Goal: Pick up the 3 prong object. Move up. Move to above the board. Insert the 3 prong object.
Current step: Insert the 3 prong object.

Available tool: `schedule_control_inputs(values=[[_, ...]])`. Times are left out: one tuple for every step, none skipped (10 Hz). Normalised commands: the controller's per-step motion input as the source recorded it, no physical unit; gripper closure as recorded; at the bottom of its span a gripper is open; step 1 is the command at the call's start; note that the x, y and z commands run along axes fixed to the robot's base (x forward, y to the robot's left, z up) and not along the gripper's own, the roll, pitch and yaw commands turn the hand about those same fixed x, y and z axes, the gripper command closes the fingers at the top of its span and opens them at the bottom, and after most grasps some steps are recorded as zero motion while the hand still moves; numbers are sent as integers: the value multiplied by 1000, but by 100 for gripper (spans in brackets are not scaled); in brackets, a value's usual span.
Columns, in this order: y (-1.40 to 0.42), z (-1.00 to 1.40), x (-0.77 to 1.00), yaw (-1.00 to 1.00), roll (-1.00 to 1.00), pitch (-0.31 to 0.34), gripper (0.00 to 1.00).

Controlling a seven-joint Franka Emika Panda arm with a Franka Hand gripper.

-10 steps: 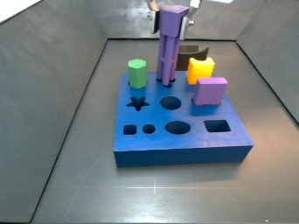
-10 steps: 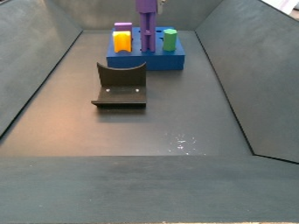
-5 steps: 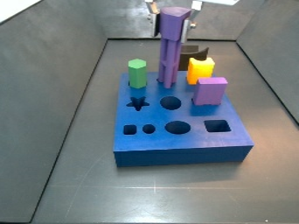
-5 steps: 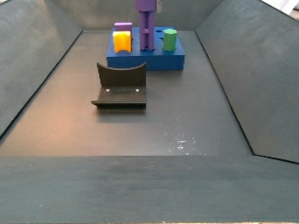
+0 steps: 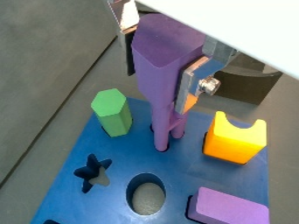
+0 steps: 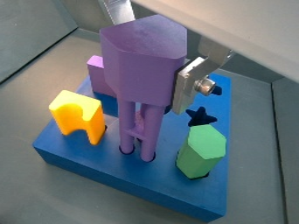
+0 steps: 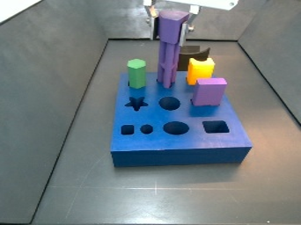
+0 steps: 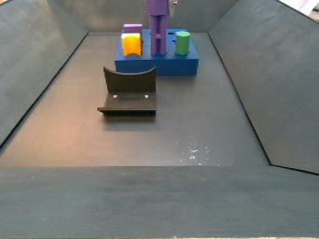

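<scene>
The 3 prong object (image 7: pixel 172 44) is a tall purple piece standing upright over the far part of the blue board (image 7: pixel 188 145). Its thin prongs reach down into the board's small holes in both wrist views (image 5: pixel 163 140) (image 6: pixel 138 144). My gripper (image 7: pixel 172 12) is shut on its blocky head (image 5: pixel 163 57) (image 6: pixel 142 70), with a silver finger (image 5: pixel 194 80) (image 6: pixel 187 83) pressed flat against one side. The other finger shows on the opposite side of the piece. In a side view the object (image 8: pixel 157 23) stands on the board (image 8: pixel 156 63) at the far end.
On the board stand a green hexagonal peg (image 7: pixel 137 74), a yellow notched block (image 7: pixel 202 68) and a short lilac cube (image 7: pixel 212 90). Star, round and square holes (image 7: pixel 173 103) lie open nearer the front. The dark fixture (image 8: pixel 129 91) stands on the floor. Grey walls enclose the bin.
The 3 prong object and my gripper have shifted very slightly; the prongs stay in the board's holes and the grip is unchanged.
</scene>
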Motion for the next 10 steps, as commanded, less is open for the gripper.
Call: schedule_control_inputs(values=[[-17, -674, 14, 0, 150, 0, 100], [-86, -977, 0, 111, 203, -11, 100], [-143, -1000, 0, 69, 139, -26, 100], [-171, -1000, 0, 83, 116, -23, 100], [-177, -1000, 0, 114, 99, -20, 100], [-209, -1000, 9, 60, 86, -20, 100], [-134, -1000, 0, 86, 124, -24, 100], [-123, 20, 0, 0, 91, 0, 100], [0, 0, -11, 0, 13, 0, 100], [0, 0, 0, 0, 0, 0, 100]])
